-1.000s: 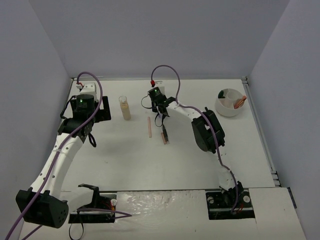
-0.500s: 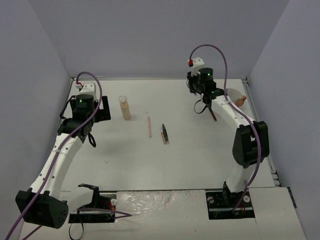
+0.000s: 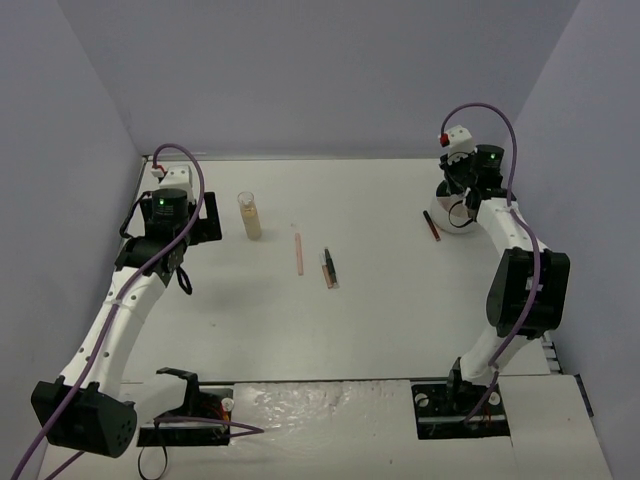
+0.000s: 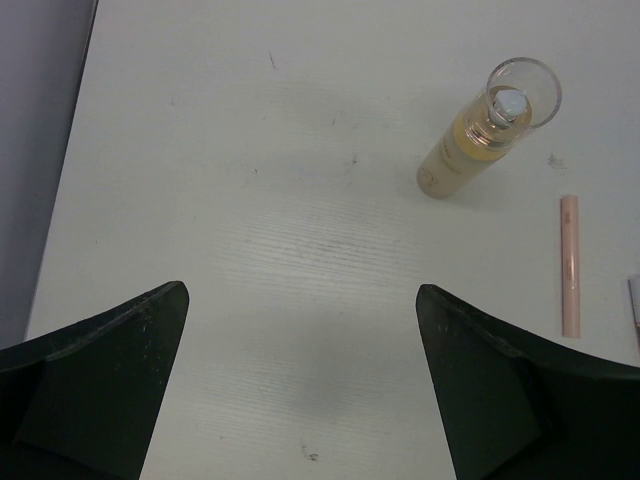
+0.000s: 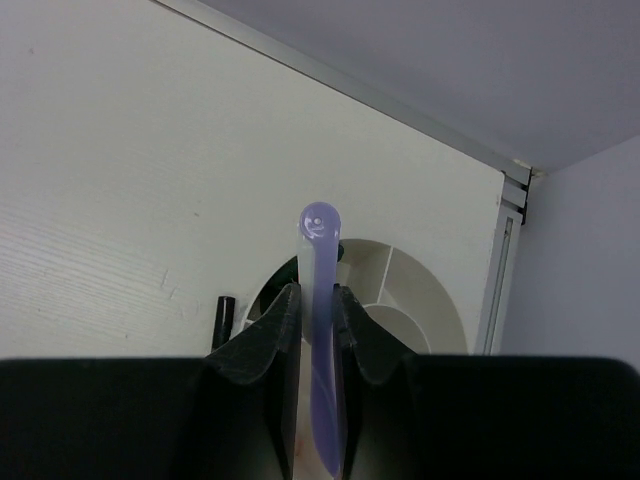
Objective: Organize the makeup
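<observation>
Gripped a lilac stick (image 5: pixel 318 250) between the closed fingers of the right gripper (image 5: pixel 318 305), over the white divided bowl (image 5: pixel 420 300). Judged mid-delivery; next called for lowering into a compartment, then letting go. Saw that pinch from the right wrist only. Found, from the top and the right wrist, a dark stick (image 3: pixel 431 223) just beside the bowl. Spread wide and empty, well apart from the bowl: left gripper (image 4: pixel 300 300), near the bottle (image 4: pixel 480 140) and pink stick (image 4: pixel 570 265).

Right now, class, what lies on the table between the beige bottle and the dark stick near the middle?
A thin pink stick lies flat between the beige bottle and the dark stick, touching neither; the top external view shows this.
</observation>
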Tool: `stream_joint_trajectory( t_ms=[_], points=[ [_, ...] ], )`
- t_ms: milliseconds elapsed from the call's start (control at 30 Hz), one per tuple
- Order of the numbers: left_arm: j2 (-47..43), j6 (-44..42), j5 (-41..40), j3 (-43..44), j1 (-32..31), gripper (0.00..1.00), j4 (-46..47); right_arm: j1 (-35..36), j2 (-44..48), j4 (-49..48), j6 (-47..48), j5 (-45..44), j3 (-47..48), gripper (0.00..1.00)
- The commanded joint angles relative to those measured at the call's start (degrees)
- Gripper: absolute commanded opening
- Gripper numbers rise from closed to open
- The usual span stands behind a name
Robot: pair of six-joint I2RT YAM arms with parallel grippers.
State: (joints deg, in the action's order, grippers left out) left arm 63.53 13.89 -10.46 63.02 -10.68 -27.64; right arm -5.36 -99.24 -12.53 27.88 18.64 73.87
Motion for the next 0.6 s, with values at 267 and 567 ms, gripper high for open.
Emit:
stream_joint_trajectory(
  t_ms=[267, 567],
  points=[
    [-1.35, 0.47, 0.36, 1.52, 0.48, 0.97, 2.77, -1.58, -0.64, -9.48, 1.95, 5.31, -4.52, 0.06],
    [-1.17, 0.39, 0.09, 1.49, 0.48, 0.97, 2.68, -1.71, -1.96, -9.88, 3.23, 4.03, -4.96, 0.1]
  ],
)
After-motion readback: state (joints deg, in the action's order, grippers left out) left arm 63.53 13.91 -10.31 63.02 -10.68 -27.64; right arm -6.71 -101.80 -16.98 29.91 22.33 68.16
